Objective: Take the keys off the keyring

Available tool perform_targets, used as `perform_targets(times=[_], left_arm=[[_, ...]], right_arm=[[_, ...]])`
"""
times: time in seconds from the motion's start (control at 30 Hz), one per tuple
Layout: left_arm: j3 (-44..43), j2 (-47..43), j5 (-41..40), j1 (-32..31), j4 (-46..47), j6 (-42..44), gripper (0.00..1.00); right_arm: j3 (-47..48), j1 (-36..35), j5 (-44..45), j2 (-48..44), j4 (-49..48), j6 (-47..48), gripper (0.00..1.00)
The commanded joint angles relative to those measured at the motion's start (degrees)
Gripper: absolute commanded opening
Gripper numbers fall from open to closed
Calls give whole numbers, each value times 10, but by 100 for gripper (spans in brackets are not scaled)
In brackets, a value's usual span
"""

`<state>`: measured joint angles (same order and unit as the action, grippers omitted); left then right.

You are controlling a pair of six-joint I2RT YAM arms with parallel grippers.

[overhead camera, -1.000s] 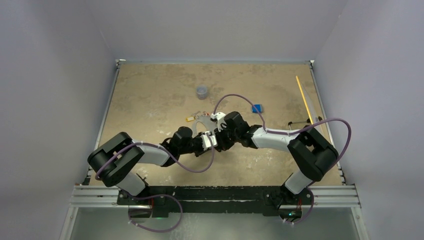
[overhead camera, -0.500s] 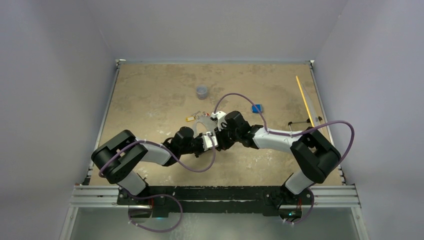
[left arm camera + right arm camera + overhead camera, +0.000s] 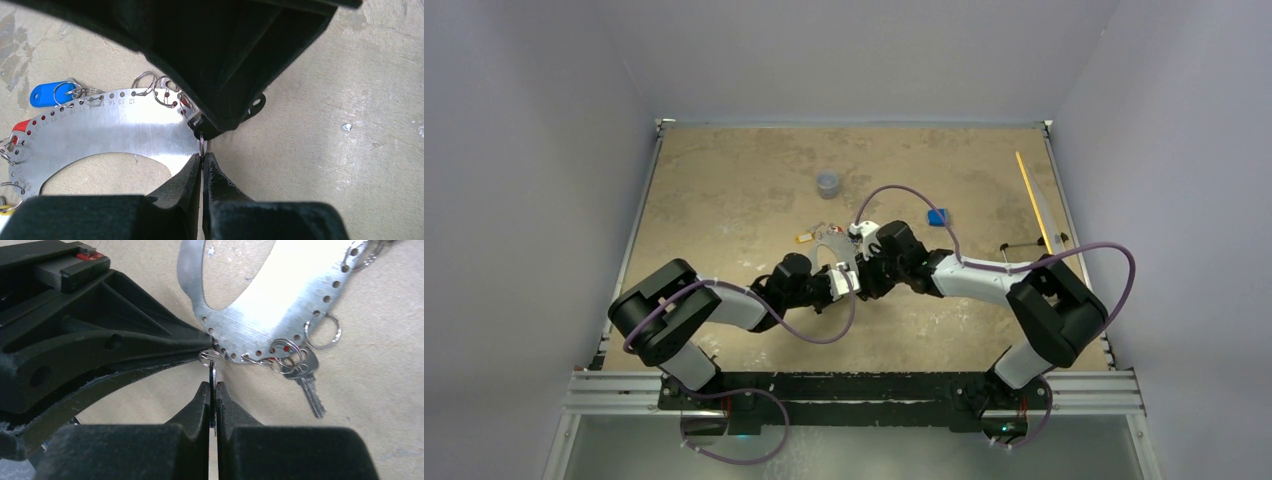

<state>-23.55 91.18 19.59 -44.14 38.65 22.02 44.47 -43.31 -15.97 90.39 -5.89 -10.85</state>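
Note:
The keyring (image 3: 115, 127) is a flat silver plate with numbered holes, lying on the table; it also shows in the top view (image 3: 829, 240) and the right wrist view (image 3: 260, 315). Small split rings hang from its holes. A blue tag (image 3: 45, 94) and a red tag (image 3: 21, 125) sit at its far rim. A silver key (image 3: 307, 380) lies beside it. My left gripper (image 3: 202, 160) is shut on a small split ring (image 3: 201, 145) at the plate's edge. My right gripper (image 3: 213, 387) is shut on a thin key seen edge-on, hanging from that ring (image 3: 210, 356). The two grippers almost touch.
A small grey cup (image 3: 827, 183) stands behind the keyring. A blue block (image 3: 938, 216) lies to the right. A yellow stick (image 3: 1032, 200) lies along the right edge. A yellow tag (image 3: 804, 238) sticks out at the keyring's left.
The left gripper has closed and the right has stayed shut at the keyring's edge. The right wrist has shifted slightly right and away; the left arm has barely moved.

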Motion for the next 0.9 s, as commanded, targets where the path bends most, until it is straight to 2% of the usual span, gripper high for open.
perform_targets(times=[0.0,0.27,0.6,0.87], left_arm=[[21,-26,-11,3,44,-13,0],[72,-69,-32,3,163,-79,0],[116,-44,-75,3,351,-182,0],[121,-34,-107,-7,405,-216,0]], right_arm=[[-13,24,7,-34,-5,-8,0],[-15,38,-9,-32,-8,-10,0],[-27,38,-18,-21,-34,-10,0],[-24,20,-15,-13,-46,-17,0]])
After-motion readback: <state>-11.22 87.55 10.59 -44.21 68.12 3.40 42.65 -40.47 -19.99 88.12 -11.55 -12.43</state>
